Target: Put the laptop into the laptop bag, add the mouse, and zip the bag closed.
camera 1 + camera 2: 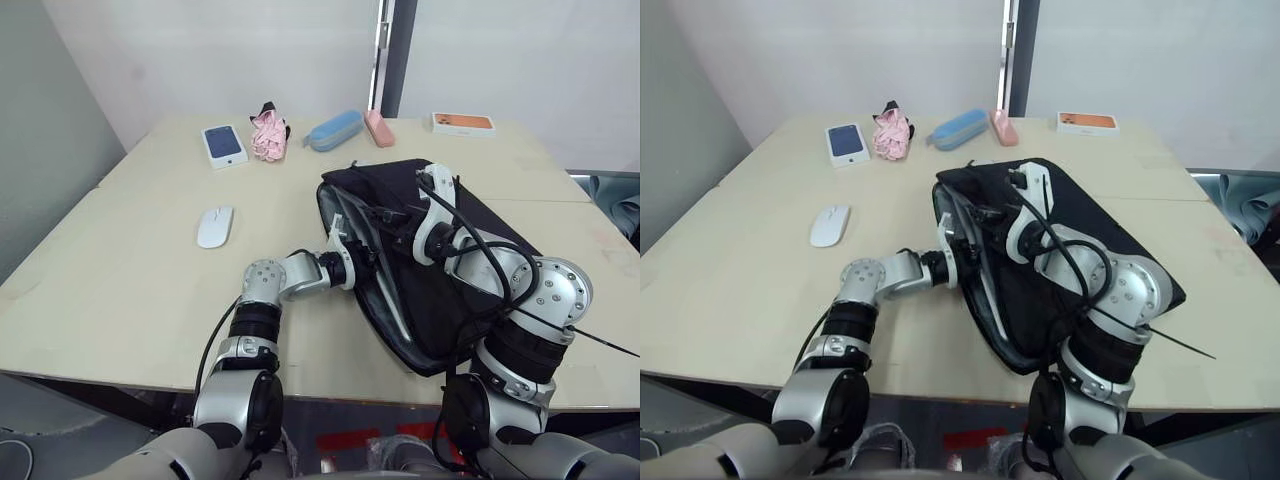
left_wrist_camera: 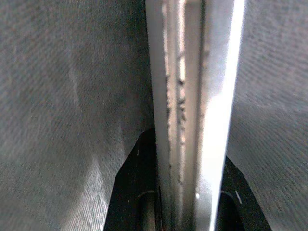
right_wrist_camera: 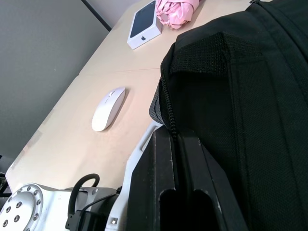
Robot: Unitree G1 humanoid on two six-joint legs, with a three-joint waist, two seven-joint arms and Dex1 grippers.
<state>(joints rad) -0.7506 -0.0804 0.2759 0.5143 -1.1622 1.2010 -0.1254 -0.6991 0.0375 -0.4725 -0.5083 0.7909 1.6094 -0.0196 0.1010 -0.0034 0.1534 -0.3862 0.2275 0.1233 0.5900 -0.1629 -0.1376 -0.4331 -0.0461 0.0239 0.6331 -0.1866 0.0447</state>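
Laptop (image 2: 192,96): gripped edgewise by left gripper (image 2: 187,192), sliding into laptop bag (image 1: 470,270). Right gripper (image 3: 175,144): pinching the opening's edge, steadying it. Mouse (image 1: 215,226): waiting apart.

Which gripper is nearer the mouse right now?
Left. The left gripper is at the laptop bag's open edge, the side facing the mouse. The right gripper pinches the bag's zipper edge, farther over the bag.

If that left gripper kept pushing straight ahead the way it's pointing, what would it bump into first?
The left gripper is already inside the laptop bag, closed on the laptop edge. Straight on, it would probably just go deeper between the fabric walls; the far depth is unclear.
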